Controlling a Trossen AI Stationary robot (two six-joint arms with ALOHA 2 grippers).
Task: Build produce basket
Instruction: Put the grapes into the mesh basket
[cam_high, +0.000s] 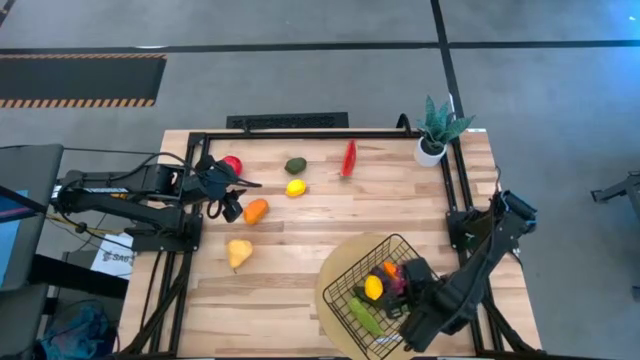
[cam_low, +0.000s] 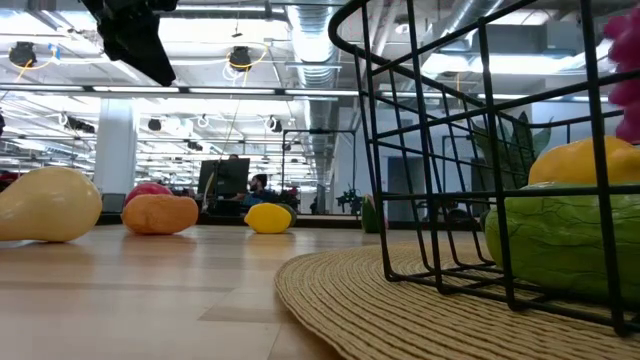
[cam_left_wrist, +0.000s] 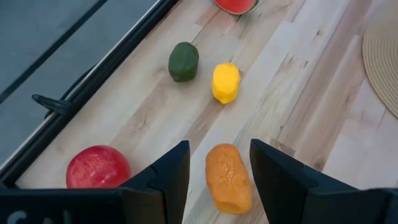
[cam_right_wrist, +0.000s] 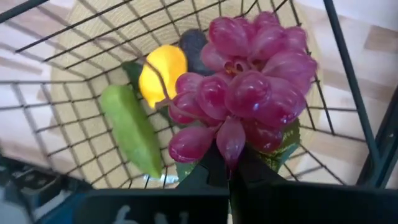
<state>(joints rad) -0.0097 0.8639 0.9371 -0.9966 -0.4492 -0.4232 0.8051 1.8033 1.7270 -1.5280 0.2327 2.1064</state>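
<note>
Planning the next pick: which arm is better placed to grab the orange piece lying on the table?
Left. The left gripper hangs open right over the orange piece, fingers to either side. The right gripper is shut on the purple grapes over the basket, across the table.

Glossy plastic grapes (cam_right_wrist: 245, 87), black wire basket (cam_high: 352, 278) — on a woven straw mat (cam_low: 380, 300), matt pale-wood table (cam_high: 300, 220).
</note>
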